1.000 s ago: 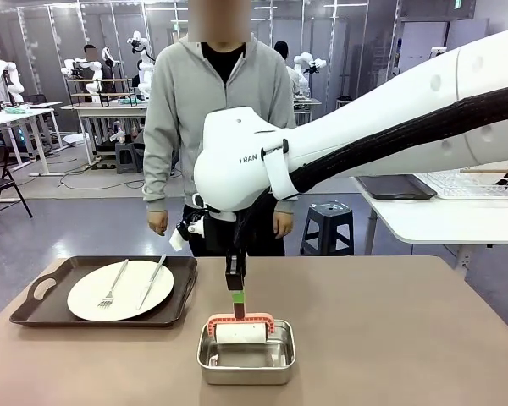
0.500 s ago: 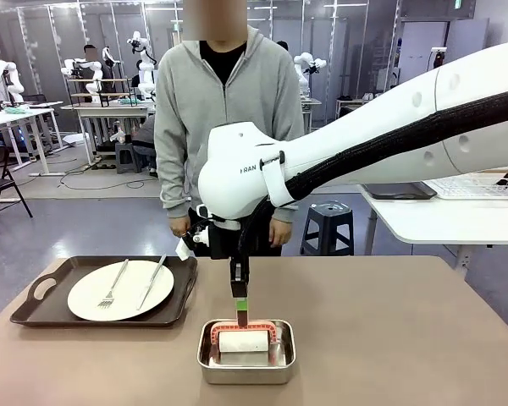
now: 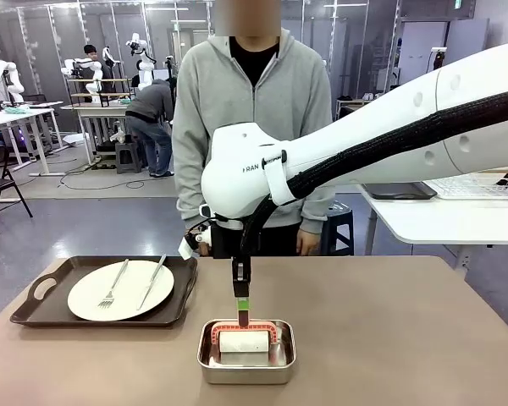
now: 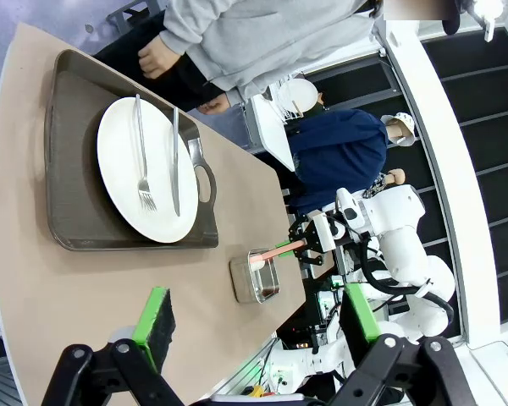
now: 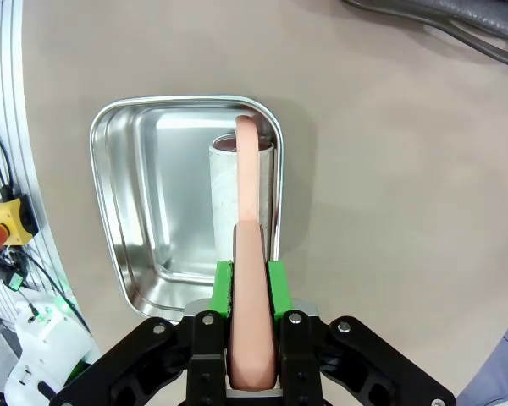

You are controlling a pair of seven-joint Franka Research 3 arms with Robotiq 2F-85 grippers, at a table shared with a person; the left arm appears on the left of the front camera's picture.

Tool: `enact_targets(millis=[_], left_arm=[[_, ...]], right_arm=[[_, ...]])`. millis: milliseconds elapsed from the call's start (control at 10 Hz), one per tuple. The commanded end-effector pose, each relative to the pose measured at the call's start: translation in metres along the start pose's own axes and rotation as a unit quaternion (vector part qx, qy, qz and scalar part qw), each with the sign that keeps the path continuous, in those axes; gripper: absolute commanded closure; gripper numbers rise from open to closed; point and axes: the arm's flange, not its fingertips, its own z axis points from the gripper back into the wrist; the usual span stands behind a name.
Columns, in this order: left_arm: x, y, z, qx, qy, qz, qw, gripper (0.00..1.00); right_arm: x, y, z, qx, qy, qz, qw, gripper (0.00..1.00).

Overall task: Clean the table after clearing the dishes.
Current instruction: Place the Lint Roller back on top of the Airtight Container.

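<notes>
right jaws clenched on roller; left jaws released; pan hides roller's underside

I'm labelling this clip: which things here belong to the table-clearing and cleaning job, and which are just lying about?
Job: tan-brown table; dark brown handled tray with round white plate, steel fork and knife; pink-handled white roller, clamped in the jaws of the right gripper, in the square steel pan.
Lying about: white side table, wire rack, black stool.
</notes>
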Motion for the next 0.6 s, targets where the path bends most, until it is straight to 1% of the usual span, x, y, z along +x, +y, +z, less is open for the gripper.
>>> enact_targets(millis=[0,300,400,500], left_arm=[[-0.0011,-0.0011,0.0024,-0.002,-0.001,-0.003,1.000,0.00],[-0.0011,-0.0011,0.0024,-0.002,-0.001,-0.003,1.000,0.00],[-0.0011,-0.0011,0.0024,-0.002,-0.001,-0.003,1.000,0.00],[-0.0011,-0.0011,0.0024,-0.002,-0.001,-0.003,1.000,0.00]], right_arm=[[-0.0121,-0.0078,-0.0227,-0.022,-0.001,0.004,1.000,0.80],[-0.0129,-0.0091,-0.0228,-0.020,-0.006,0.007,1.000,0.80],[-0.0131,-0.0091,-0.0229,-0.021,-0.007,0.005,1.000,0.68],[-0.0130,-0.0087,-0.0228,-0.024,-0.010,0.006,1.000,0.63]])
